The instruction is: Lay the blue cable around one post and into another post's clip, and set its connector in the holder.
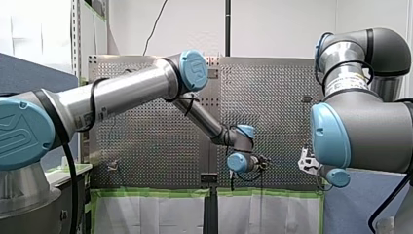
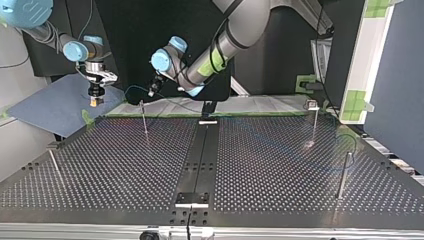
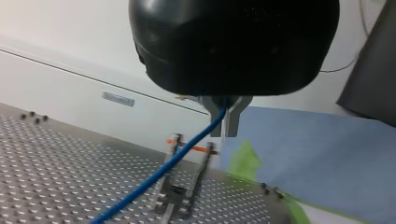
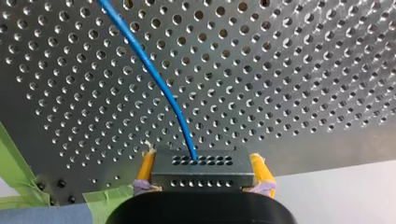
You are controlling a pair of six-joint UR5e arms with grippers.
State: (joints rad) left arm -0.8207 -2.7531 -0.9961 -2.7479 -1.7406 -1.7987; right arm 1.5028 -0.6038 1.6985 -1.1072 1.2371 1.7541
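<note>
My right gripper is shut with its yellow pads on a dark grey connector. The blue cable leaves the connector's face and arcs away over the perforated table. My left gripper, with metal fingers, is shut on the same blue cable, which slants down toward the table. In the top view my right gripper hangs over the blue mat at the left. My left gripper is just right of it, above a thin post.
Further thin posts stand on the table at the top view's right, front right and front left. A small metal fixture with orange parts sits on top of the thin post below the left gripper. Green tape marks the table's edge.
</note>
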